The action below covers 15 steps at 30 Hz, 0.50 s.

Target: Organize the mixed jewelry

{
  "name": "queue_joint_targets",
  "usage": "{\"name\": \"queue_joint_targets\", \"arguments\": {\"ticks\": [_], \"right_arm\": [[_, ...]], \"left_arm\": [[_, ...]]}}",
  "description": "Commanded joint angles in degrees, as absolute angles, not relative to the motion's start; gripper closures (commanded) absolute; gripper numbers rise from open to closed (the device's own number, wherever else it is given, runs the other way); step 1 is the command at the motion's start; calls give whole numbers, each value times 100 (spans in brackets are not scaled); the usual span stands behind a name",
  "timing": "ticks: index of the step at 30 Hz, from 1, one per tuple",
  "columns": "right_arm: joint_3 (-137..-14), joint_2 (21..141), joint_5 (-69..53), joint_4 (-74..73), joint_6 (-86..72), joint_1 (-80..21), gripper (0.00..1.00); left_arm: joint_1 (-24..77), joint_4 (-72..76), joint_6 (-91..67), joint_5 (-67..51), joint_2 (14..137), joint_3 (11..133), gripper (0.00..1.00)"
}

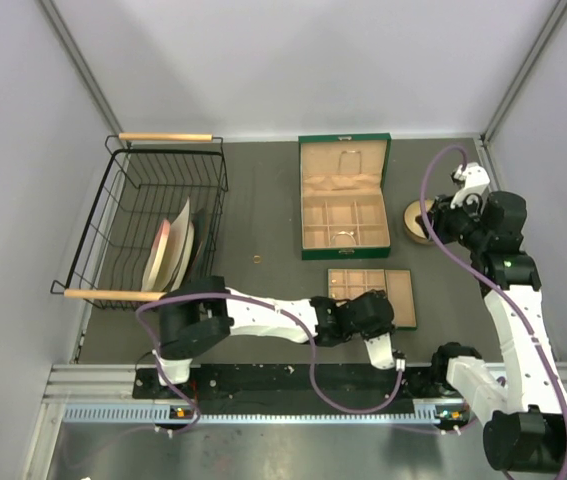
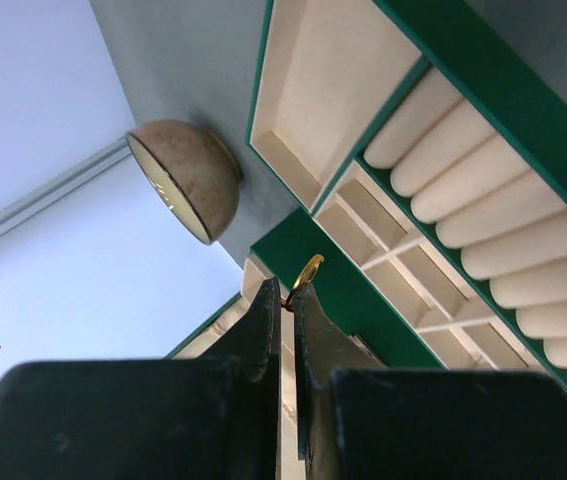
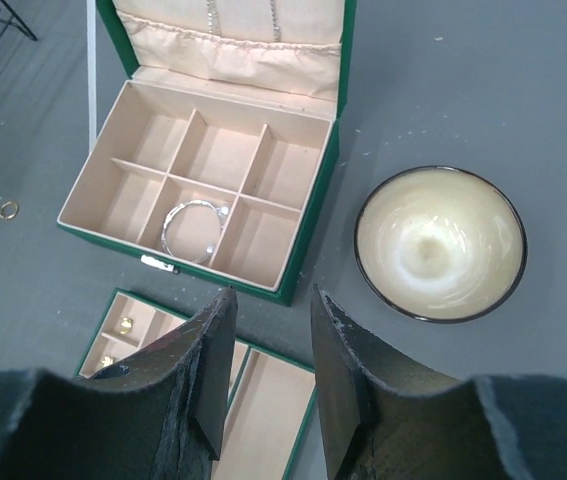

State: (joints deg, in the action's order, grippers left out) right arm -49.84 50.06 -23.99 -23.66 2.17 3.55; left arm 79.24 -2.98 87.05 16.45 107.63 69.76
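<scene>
My left gripper [image 2: 288,295] is shut on a thin gold ring [image 2: 308,272], pinched edge-on at the fingertips. In the top view it [image 1: 375,305] hovers low over the tan compartment tray [image 1: 399,297]. The tray's padded ring rolls [image 2: 483,200] show close by. A second gold ring [image 1: 258,260] lies loose on the table left of the green box; it also shows in the right wrist view [image 3: 8,209]. Small gold studs [image 3: 124,324] sit in the tray's compartments. My right gripper [image 3: 271,310] is open and empty, held high between the box and the bowl.
The open green jewelry box [image 1: 308,205] holds a silver bracelet [image 3: 192,228] in a front compartment. A round cream bowl [image 3: 439,243] stands right of it. A black wire basket [image 1: 123,215] with plates stands at the left. Walls enclose the table.
</scene>
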Motion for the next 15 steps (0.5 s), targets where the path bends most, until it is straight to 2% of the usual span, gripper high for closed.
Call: {"name": "queue_joint_targets", "arguments": {"ticks": [1, 15], "right_arm": [[-5124, 4825, -2628, -2382, 334, 404, 64], [-5168, 4737, -2646, -2461, 316, 404, 64]], "left_arm": [[7972, 448, 8930, 1714, 10968, 7075, 100], [7980, 668, 9026, 1617, 11109, 6970, 100]]}}
